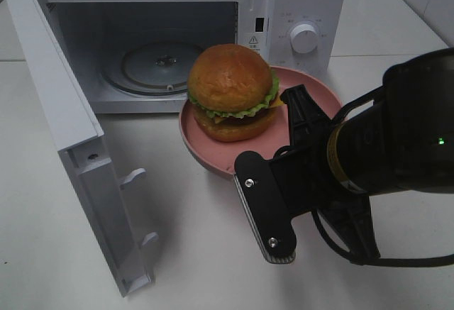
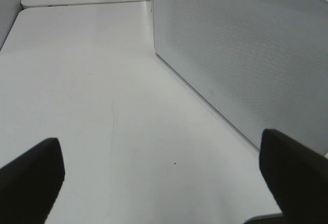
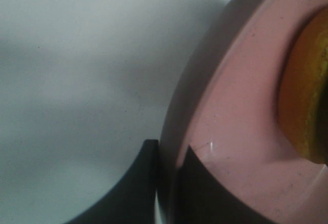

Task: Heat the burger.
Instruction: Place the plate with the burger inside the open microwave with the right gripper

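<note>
Before the microwave, right jaws tight on pink plate with burger; left jaws wide, empty.

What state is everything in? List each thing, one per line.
White microwave door: swung wide open.
Round glass turntable: bare.
Round pink plate: rim pinched by the right gripper.
Golden-brown burger with green lettuce: whole, on the plate, not yet on the turntable.
Right gripper: shut on the plate rim.
Left gripper: open, holding nothing.
</note>
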{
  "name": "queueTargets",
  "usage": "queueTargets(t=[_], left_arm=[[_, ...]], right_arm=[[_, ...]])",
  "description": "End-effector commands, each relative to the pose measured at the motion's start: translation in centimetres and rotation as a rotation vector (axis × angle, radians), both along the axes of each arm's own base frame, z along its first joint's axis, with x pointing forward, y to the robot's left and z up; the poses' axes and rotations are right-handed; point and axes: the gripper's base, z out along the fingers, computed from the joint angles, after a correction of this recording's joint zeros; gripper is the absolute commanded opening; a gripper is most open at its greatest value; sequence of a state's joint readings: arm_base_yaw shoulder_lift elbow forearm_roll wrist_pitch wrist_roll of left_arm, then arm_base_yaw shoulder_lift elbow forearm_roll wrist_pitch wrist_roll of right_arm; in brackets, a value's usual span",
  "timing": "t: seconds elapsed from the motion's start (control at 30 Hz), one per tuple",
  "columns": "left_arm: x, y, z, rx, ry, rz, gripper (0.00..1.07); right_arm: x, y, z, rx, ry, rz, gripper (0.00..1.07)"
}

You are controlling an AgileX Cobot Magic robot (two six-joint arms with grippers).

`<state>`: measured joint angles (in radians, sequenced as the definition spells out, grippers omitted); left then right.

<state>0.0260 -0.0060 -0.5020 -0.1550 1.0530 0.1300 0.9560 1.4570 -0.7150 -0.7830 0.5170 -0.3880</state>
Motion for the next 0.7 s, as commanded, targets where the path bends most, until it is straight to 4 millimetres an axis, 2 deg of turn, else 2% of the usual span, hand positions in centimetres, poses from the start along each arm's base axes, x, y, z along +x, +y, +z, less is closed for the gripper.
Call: queueTargets(t=[0.03,0.7], left_arm=[[-0.3,0.0,0.0,-0.004,-0.034,0.003,0.98],[-0.3,0.0,0.0,-0.004,-0.034,0.003,0.98]], right_arm=[[0.8,0.2,0.8,0.018,-0.055,0.105,0.00],[3.6,-2.5,0.5,-0.009,-0.012,0.259,0.00]])
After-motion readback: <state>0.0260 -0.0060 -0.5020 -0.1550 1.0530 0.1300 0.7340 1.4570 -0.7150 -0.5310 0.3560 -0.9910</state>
